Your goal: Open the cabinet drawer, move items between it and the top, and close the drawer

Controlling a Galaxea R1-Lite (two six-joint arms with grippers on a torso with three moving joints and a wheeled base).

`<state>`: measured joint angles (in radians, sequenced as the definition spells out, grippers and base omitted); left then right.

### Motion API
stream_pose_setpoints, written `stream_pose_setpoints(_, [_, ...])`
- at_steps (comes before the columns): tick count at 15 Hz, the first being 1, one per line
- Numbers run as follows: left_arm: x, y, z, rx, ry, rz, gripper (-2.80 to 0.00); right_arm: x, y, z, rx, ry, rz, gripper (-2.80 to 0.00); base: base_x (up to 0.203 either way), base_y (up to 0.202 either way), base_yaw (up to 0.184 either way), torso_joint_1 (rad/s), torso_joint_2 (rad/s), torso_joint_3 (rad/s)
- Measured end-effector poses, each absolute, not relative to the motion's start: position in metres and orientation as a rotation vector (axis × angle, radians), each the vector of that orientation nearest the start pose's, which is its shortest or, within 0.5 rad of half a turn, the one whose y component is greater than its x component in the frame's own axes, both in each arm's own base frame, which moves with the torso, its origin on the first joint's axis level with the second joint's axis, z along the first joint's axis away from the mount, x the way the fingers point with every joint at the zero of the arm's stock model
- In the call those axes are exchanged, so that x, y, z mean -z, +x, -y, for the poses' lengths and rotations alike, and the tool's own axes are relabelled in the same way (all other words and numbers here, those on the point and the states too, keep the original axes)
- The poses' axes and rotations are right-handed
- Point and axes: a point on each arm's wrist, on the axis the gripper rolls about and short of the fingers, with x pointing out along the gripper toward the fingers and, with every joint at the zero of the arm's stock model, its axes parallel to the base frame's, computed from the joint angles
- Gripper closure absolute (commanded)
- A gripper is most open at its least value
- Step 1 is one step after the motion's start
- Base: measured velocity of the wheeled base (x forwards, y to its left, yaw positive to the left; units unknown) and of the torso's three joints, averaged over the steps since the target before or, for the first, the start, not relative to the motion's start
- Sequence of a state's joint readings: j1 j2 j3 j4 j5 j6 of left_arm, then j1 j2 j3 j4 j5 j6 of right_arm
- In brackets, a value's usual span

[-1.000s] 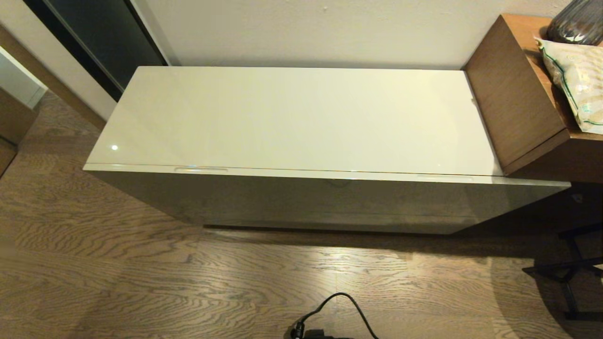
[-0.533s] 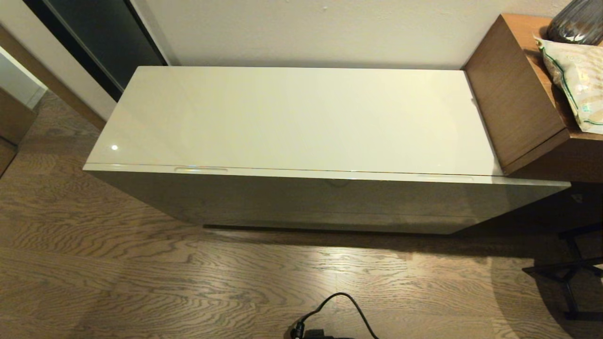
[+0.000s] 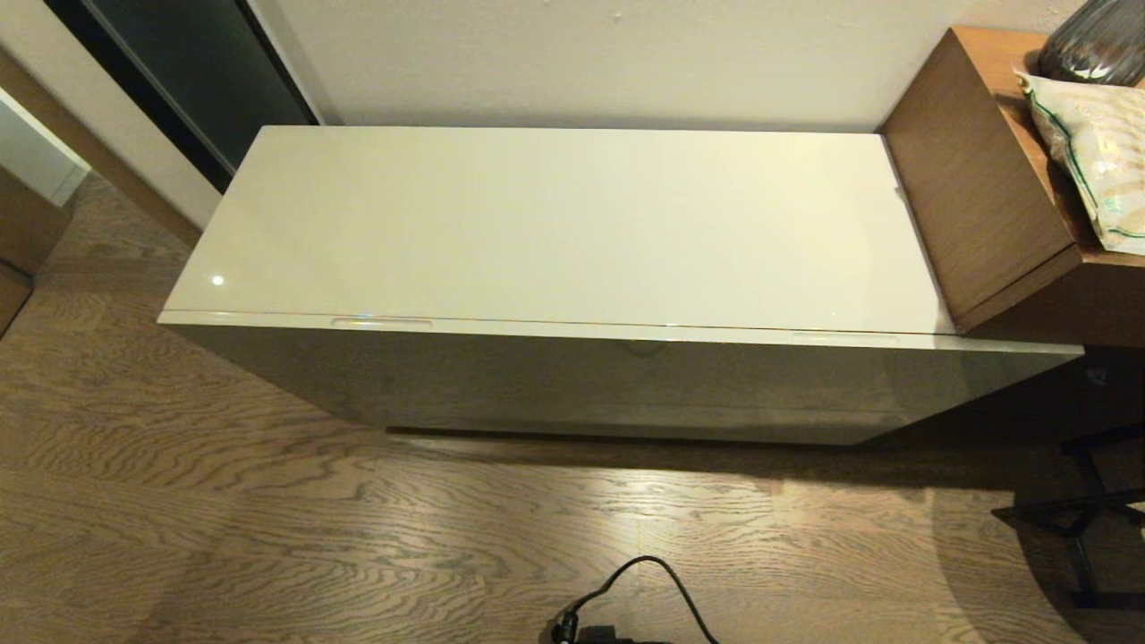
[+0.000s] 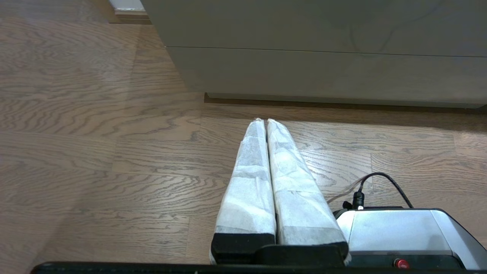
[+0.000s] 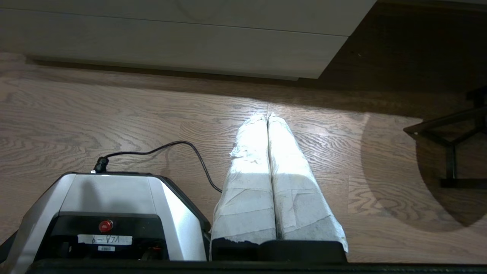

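Wooden desk (image 3: pixel 984 179) abutting the top (image 3: pixel 555 224)

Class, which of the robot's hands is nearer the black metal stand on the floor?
Right. The right hand hovers above the floor with the black metal stand just beside it; the left hand is beyond the robot's base, farther away.

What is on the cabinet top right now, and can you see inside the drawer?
The top holds nothing visible. The cabinet drawer is shut, so its contents are hidden.
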<state>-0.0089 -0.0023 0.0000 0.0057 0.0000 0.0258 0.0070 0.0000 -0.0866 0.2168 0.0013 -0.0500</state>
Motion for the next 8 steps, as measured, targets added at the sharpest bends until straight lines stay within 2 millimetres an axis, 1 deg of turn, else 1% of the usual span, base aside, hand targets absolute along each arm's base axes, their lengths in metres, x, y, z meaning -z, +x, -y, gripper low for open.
stream_pose_setpoints(8, [-0.0748, -0.023, -0.0002, 0.009, 0.026, -0.003, 0.0, -0.077, -0.0308, 0.0002, -0.012, -0.049, -0.13, 0.0, 0.0, 0.0, 0.0, 0.0, 0.0, 0.0])
